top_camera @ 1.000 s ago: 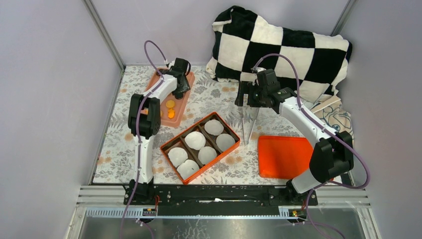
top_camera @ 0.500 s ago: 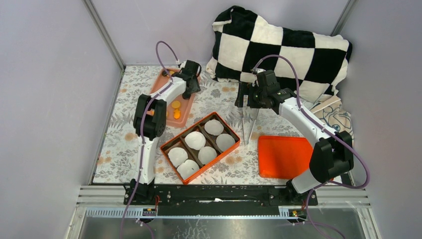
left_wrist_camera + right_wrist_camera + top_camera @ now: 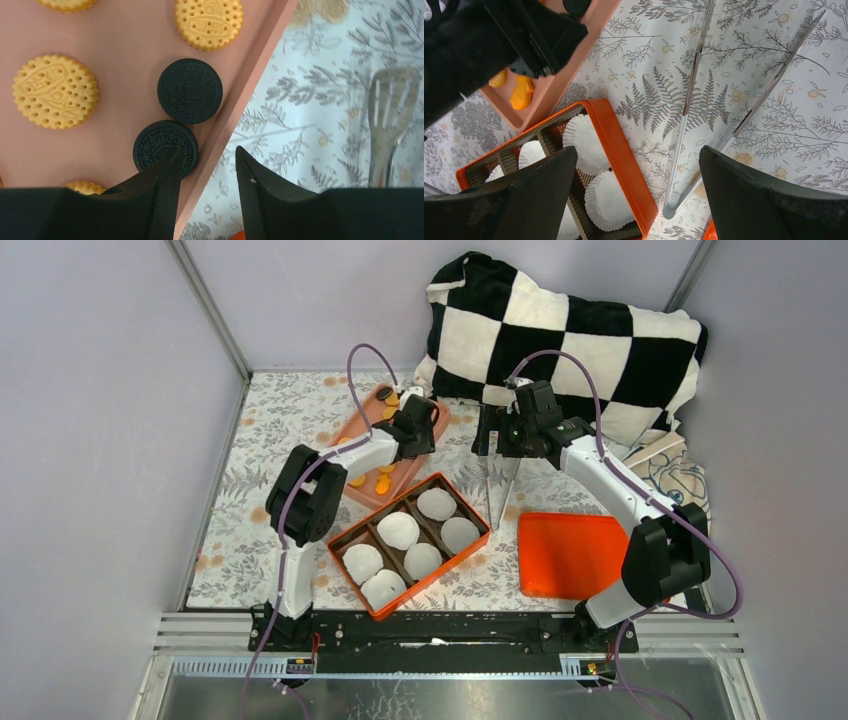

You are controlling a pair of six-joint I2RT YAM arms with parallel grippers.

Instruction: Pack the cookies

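Left arm stretches far forward, and the left gripper [image 3: 206, 167] is pinched narrow across the rim of the pink tray [image 3: 125, 75], one finger over a dark biscuit. The cookies [image 3: 55, 91] lie in that tray. The right gripper [image 3: 638, 155] hangs wide and empty above the metal tongs [image 3: 689, 95], with the orange box [image 3: 619, 150] just beside.

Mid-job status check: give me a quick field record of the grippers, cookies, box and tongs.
left gripper: fingers straddle the tray rim; clamping unclear
right gripper: open, above the tongs
cookies: yellow and black, on the tray
box: six liners, no cookies in it
tongs: lying on the table, not gripped
lid: flat, right of the box
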